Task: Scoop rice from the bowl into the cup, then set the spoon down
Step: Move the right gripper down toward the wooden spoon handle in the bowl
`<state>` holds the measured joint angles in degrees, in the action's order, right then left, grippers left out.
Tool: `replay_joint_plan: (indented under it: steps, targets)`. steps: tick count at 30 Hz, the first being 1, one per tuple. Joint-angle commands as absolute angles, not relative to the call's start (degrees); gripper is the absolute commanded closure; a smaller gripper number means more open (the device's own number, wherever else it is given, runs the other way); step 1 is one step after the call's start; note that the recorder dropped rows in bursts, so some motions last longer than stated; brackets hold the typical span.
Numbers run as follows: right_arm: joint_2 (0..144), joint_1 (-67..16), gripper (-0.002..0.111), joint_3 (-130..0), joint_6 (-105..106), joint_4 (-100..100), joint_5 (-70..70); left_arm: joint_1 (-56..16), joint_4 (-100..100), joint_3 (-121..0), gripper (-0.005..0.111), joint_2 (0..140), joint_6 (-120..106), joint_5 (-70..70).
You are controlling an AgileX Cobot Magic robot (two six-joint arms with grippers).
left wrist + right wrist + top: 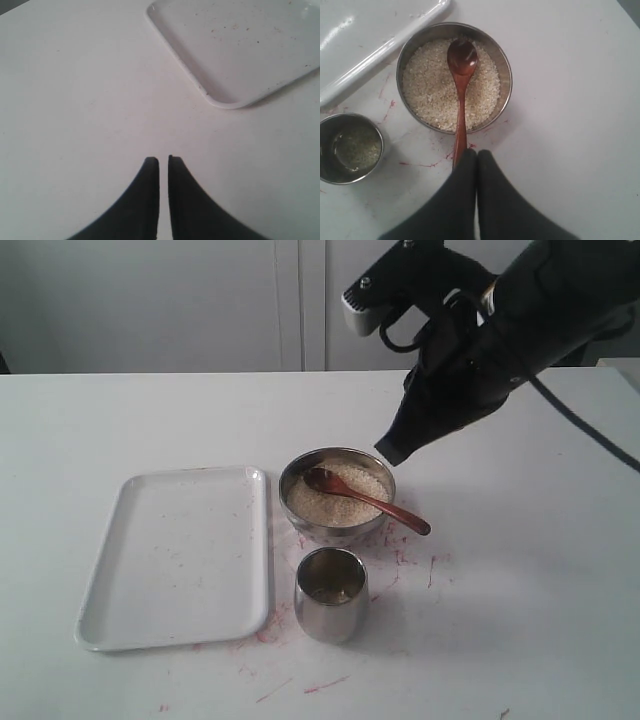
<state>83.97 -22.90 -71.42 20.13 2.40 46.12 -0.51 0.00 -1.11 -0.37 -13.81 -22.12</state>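
Note:
The steel bowl [300, 468] [506, 65] stands mid-table, filled with rice [345, 504] [427, 85]. The wooden spoon [372, 503] [461, 100] lies with its head on the rice and its handle over the rim toward the right. The steel cup [331, 615] [379, 135] stands just in front of the bowl with a thin layer of grains at its bottom. My right gripper [392, 452] [477, 151] is shut and empty. It hangs above the table beside the bowl, over the handle's end and apart from it. My left gripper [163, 159] is open, holds nothing and hovers over bare table.
A white rectangular tray [180, 550] [240, 50] [370, 55] lies left of the bowl and cup. Red scratch marks [410, 558] streak the white table around the bowl. The right arm's black body reaches in from the upper right.

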Motion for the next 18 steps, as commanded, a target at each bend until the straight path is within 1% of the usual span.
replay_joint_plan:
  steps: [1, 15, 18]
  targets:
    - [86.1, -22.8, 0.108, -71.2, 20.8, 2.6, 45.7, -0.7, 0.0, -0.6, 0.092, 0.0, -13.5, -24.5]
    - [93.2, -22.8, 0.108, -71.2, 20.8, 2.7, 47.4, -0.7, 0.0, -0.6, 0.092, 0.0, -13.5, -24.5]
    - [94.4, -22.8, 0.102, -71.2, 20.8, 2.7, 47.4, -0.7, 0.0, -0.6, 0.092, 0.0, -13.5, -24.5]
